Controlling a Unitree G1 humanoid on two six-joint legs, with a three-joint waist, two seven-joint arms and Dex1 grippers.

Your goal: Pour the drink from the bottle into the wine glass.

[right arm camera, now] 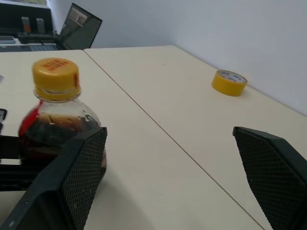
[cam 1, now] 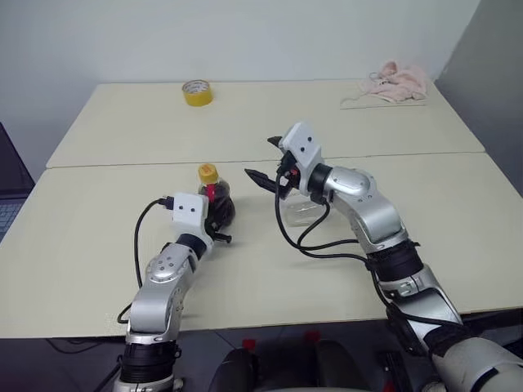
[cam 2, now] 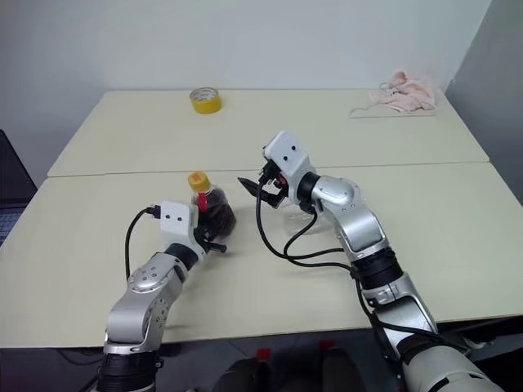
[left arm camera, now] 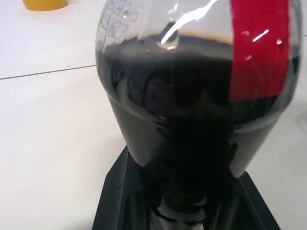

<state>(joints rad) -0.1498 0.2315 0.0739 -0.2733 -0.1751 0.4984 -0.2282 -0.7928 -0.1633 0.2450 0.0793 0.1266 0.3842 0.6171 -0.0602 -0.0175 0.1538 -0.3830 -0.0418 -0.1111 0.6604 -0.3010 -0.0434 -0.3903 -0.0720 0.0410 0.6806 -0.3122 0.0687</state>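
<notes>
left tool [cam 2: 214, 233] clamped on capped bottle [cam 2: 211, 208], upright on worktop [cam 2: 98, 245], ready for uncapping; right tool [cam 2: 255, 171] wide open, empty, alongside.

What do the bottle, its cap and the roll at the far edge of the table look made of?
Bottle: clear glossy plastic, by its highlights and the dark drink showing through. Cap: opaque yellow plastic, ribbed sides. Roll: yellow tape, likely plastic film on a core.
</notes>
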